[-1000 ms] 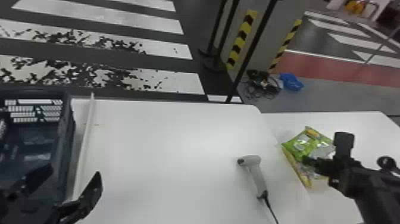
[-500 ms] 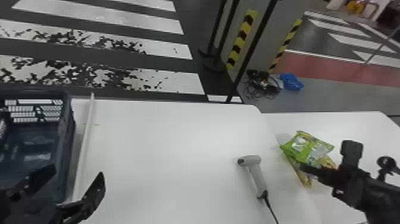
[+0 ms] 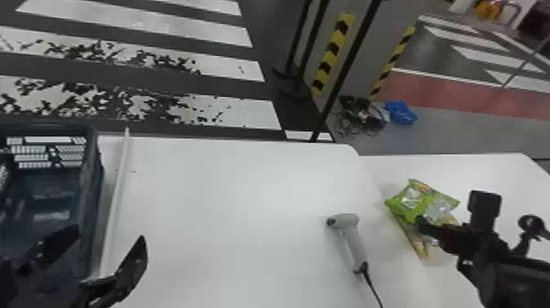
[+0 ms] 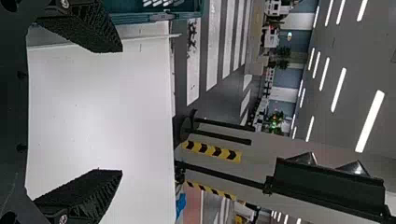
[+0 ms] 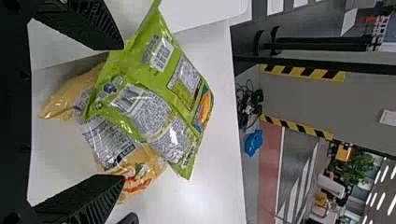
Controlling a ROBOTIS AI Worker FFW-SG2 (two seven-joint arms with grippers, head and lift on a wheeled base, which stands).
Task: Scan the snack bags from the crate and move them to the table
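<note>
Both jaws open; green snack bag (image 5: 163,74) atop yellow packaging (image 5: 152,163) by side bench (image 3: 491,172) left edge may slide (slick film) if right jaws snag it.

To the left gripper's (image 3: 109,234) right, bare table (image 3: 233,192) leaves a wide lane, ending at the scanner (image 3: 355,241) and its cord (image 3: 373,286). Low on its left, the crate's wall (image 3: 91,213) and a white strip (image 3: 116,196) obstruct. Overlapping bags (image 3: 413,200) block the right gripper's (image 3: 452,211) front; open tabletop (image 3: 503,176) lies beyond them.
</note>
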